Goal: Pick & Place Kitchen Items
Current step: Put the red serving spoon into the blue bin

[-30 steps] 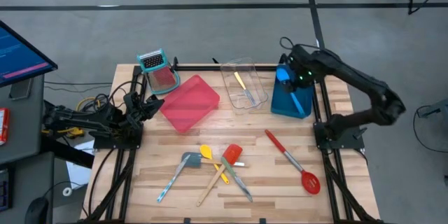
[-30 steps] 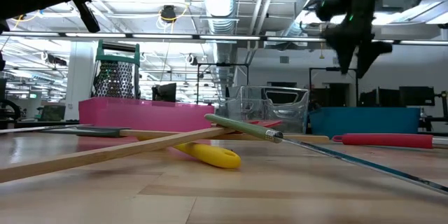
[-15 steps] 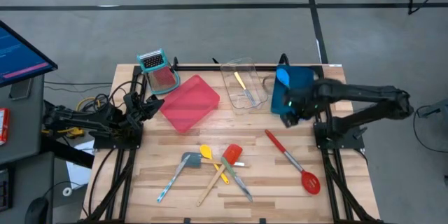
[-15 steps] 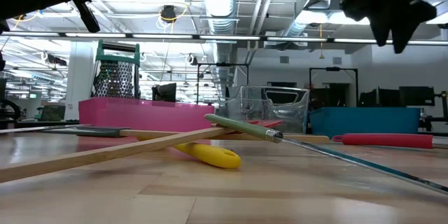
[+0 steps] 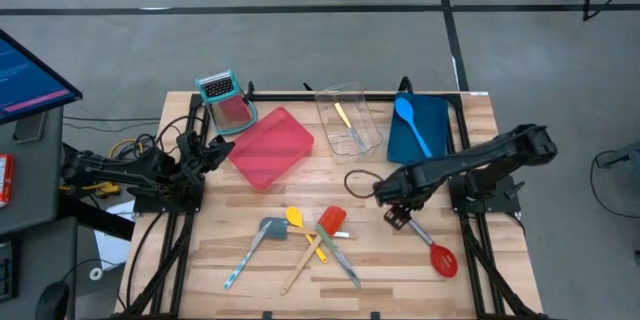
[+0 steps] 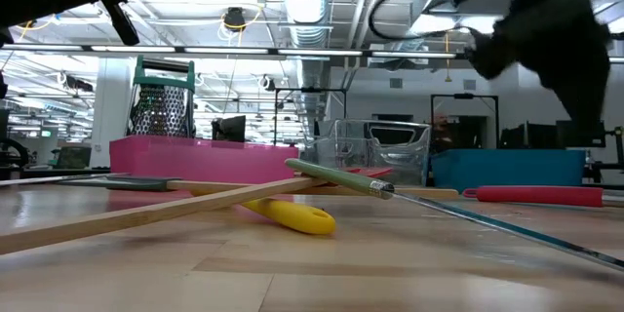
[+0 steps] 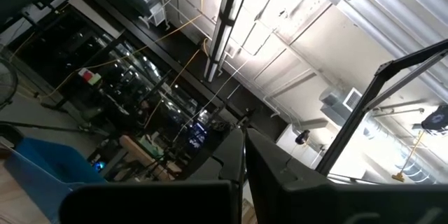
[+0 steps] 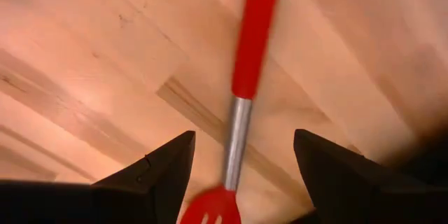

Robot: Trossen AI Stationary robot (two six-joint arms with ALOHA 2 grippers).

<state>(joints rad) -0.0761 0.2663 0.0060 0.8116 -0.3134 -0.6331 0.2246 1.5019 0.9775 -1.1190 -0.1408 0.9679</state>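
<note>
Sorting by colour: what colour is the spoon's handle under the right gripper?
Red handle, above a bare metal neck; right wrist view shows it best.

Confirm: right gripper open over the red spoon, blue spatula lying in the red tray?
One error. The blue spatula lies in the blue tray, not the red tray; the high view shows it. The rest holds: the right gripper is open over the red spoon, fingers either side of its handle.

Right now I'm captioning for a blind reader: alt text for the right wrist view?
The right tool, open, hovers over a red spoon lying on the wooden table, its red handle and metal neck running between the two dark fingers.
</note>
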